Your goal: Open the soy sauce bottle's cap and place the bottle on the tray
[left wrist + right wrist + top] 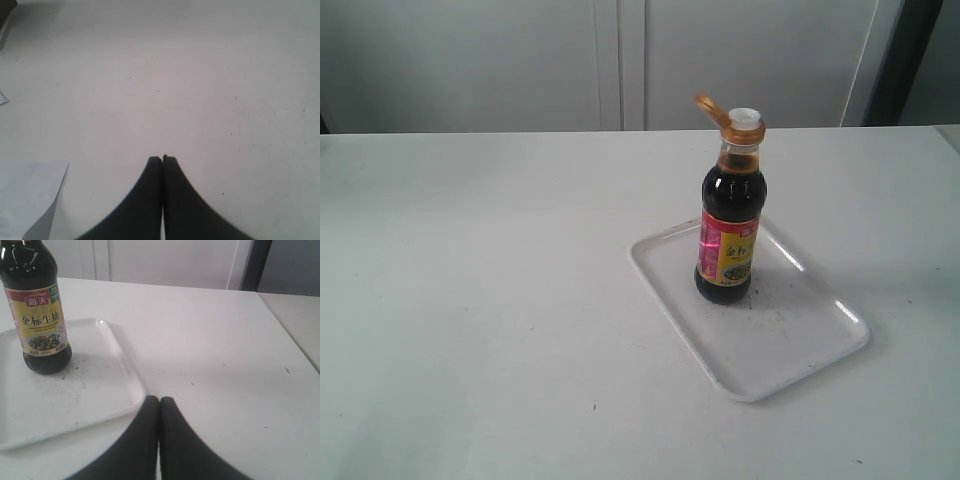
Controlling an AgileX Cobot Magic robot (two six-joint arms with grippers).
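The soy sauce bottle [730, 230] stands upright on the white tray [790, 345], toward its far left part. Its gold-bronze cap [711, 108] is flipped back, and the white spout [744, 118] shows. In the right wrist view the bottle [37, 315] stands on the tray [90, 400]; its top is cut off there. My right gripper [159, 399] is shut and empty, near the tray's corner and apart from the bottle. My left gripper [162, 159] is shut over bare table, with nothing in it. Neither gripper shows in the exterior view.
The white table [470, 300] stretches left of the tray. A sheet of white paper [30, 200] lies near the left gripper. Pale cabinet doors [620, 60] stand behind the table. The table's right edge [287, 330] runs past the right gripper.
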